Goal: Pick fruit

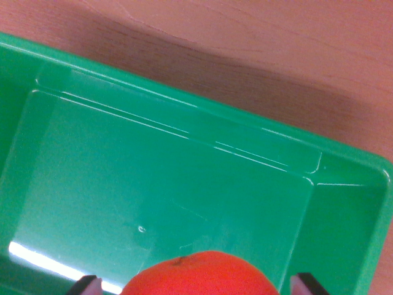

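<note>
Orange-red fruit (199, 275), green bin (184, 104), wood-grain table (276, 43).

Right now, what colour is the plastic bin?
Green; the rectangular plastic bin fills the wrist view.

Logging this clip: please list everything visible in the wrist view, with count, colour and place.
bin: one, green, fills most of the view, bare floor apart from the fruit.
fruit: one, orange-red, bottom centre, over the bin, between the fingertips.
table: one, light wood, across the top and right behind the bin.
gripper: two dark fingertips at the bottom edge, either side of the fruit; contact cannot be made out.
</note>
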